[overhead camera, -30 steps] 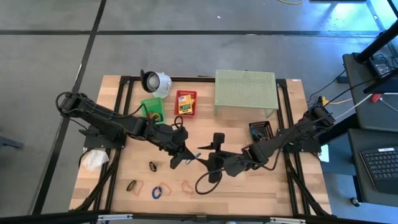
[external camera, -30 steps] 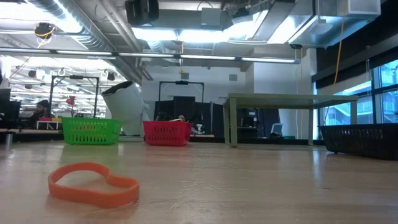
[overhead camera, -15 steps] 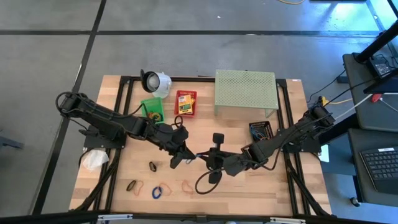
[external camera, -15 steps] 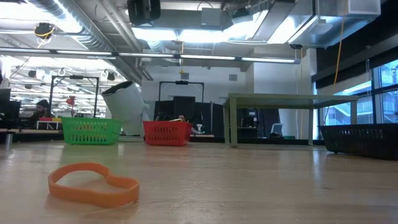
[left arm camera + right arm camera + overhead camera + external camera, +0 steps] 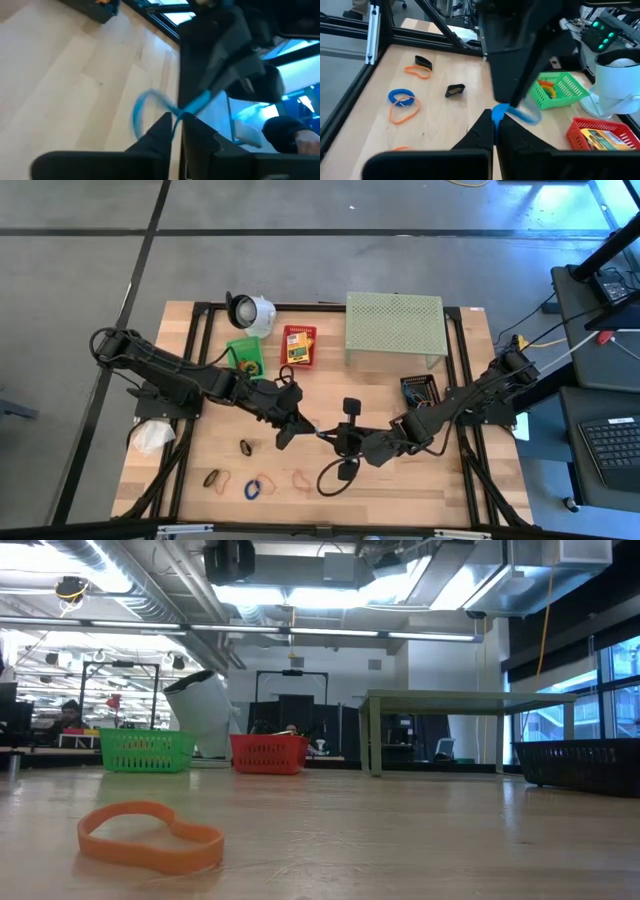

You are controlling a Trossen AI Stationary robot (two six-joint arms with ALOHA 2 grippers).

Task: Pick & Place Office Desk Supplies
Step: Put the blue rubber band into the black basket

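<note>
A blue rubber band (image 5: pixel 318 430) hangs above the middle of the table between my two grippers. My left gripper (image 5: pixel 300 427) reaches in from the table's left and is opening around it. My right gripper (image 5: pixel 333 437) comes from the right and is shut on the same band (image 5: pixel 520 115). Other loops lie flat near the front left: black (image 5: pixel 246 446), black and orange (image 5: pixel 217 477), blue (image 5: pixel 255 488), orange (image 5: pixel 300 478). An orange loop (image 5: pixel 150 835) lies close in the low view. A yellow-and-green crayon box (image 5: pixel 298 346) lies in the red basket. My left gripper's fingertips are parting around one end of the blue band (image 5: pixel 176 114), slanting down from the table's left. The band is lifted clear of the table, and a slack loop (image 5: pixel 142 107) bulges out beside the fingers. My right gripper pinches the band's other end (image 5: pixel 499 114) between its two fingertips, slanting down from the table's right, tip to tip with the left gripper. A short part of the loop (image 5: pixel 527 116) sticks out sideways, clear of the wood.
At the far side stand a white round object (image 5: pixel 250 310), a green basket (image 5: pixel 245 357), a red basket (image 5: pixel 299 333) and a pale green perforated shelf (image 5: pixel 394 328). A black basket (image 5: pixel 420 388) sits at the right. Bare wood lies at the front right.
My right gripper has rolled slightly at the blue band. Both arms have kept their places, and the band stays lifted between the two grippers.
</note>
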